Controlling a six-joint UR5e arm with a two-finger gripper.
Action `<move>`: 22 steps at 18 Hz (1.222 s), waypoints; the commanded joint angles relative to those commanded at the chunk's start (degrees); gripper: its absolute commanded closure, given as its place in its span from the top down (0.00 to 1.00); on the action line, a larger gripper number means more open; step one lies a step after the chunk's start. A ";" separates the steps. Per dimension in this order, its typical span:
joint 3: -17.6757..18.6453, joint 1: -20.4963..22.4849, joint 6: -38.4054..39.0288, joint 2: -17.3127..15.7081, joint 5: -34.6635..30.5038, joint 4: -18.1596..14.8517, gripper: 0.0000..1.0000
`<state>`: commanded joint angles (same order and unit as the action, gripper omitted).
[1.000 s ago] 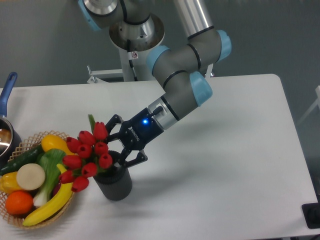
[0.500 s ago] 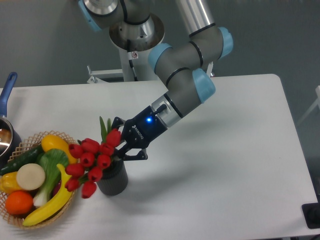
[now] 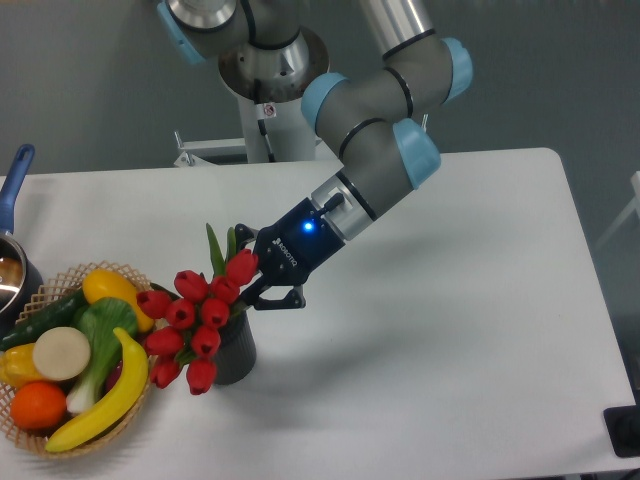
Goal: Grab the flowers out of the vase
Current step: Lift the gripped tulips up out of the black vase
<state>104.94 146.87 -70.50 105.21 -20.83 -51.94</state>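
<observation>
The flowers (image 3: 196, 315), a bunch of red tulip buds with green leaves, lean out to the left over the dark vase (image 3: 234, 352), which stands on the white table just right of the basket. My gripper (image 3: 252, 291) is shut on the flowers' stems right above the vase's mouth, with the buds fanning out in front of its fingers. The stems' lower ends are hidden by the buds and the vase. The vase looks tilted slightly.
A wicker basket (image 3: 60, 290) of fruit and vegetables sits at the left front, touching distance from the buds. A blue-handled pot (image 3: 14, 200) stands at the far left edge. The table's front edge is close below the vase.
The gripper closed on the stems and rose up and to the right; the bunch came with it and now sits further right, and the vase shifted a little toward the back.
</observation>
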 joint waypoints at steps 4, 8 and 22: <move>-0.79 1.23 3.60 -1.50 1.49 0.09 0.18; -1.14 1.23 4.67 -1.94 2.55 0.00 0.18; -2.90 3.60 11.17 -5.63 8.96 0.00 0.18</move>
<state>102.05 150.47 -59.33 99.58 -11.87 -51.94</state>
